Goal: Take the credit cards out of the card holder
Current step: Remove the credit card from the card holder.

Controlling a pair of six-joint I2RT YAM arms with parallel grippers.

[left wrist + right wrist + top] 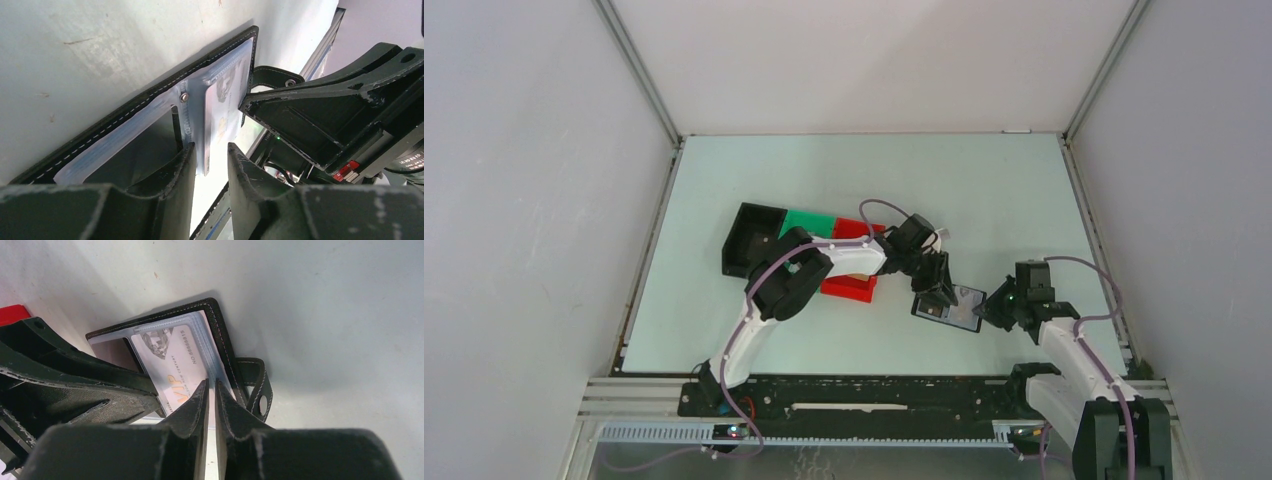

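Observation:
The card holder (964,318) is a small black wallet lying open on the table. In the left wrist view its clear sleeves (125,145) hold a pale grey-blue credit card (222,112), whose lower edge sticks out between my left fingers. My left gripper (211,150) is open, its jaws straddling that edge with a gap. In the right wrist view the same card (170,365) reads "VIP". My right gripper (210,384) is shut at the wallet's right edge. From above, the left gripper (936,290) and right gripper (992,312) flank the wallet.
A black bin (752,238), a green bin (809,222) and red bins (849,288) stand left of the wallet, under the left arm. The wallet's snap strap (257,385) lies right of my right fingers. The right arm's gripper (340,110) is close to my left fingers.

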